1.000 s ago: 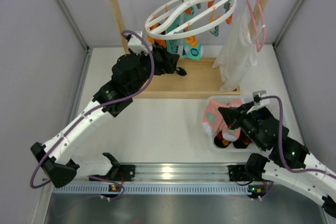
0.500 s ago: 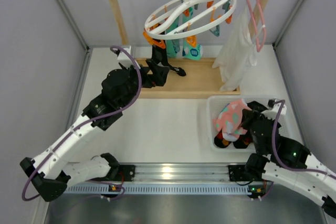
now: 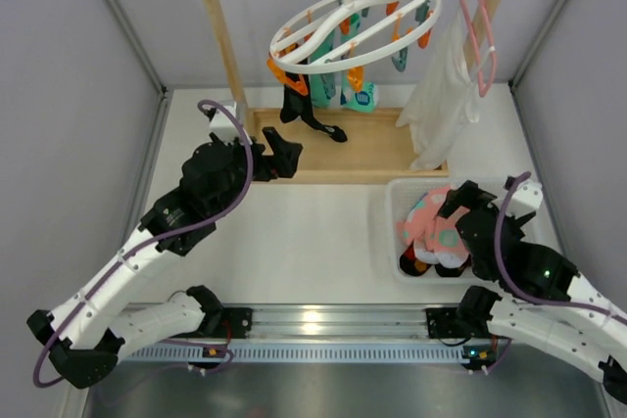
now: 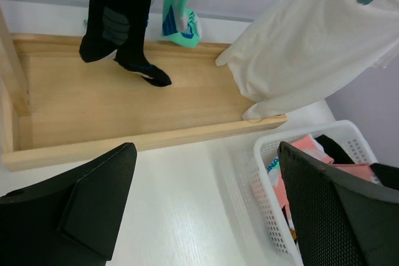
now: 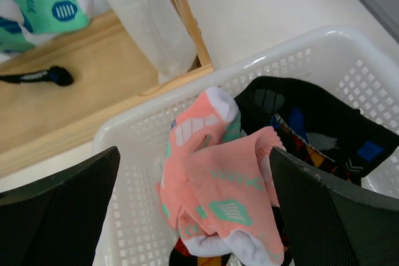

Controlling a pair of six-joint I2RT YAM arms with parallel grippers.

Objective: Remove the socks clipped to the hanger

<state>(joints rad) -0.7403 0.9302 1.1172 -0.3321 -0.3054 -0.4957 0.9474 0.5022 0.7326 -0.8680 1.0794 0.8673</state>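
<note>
Sock position relative to left gripper

Nearest target, black sock, hangs vertically from the hanger, just ahead of and above the left gripper. Teal sock hangs beside it. Both grippers stand open; right gripper is over the basket.

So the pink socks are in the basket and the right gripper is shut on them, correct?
Not quite. The pink socks do lie in the basket, but the right gripper is open, its fingers wide apart on either side of them and gripping nothing. The right wrist view shows it.
</note>
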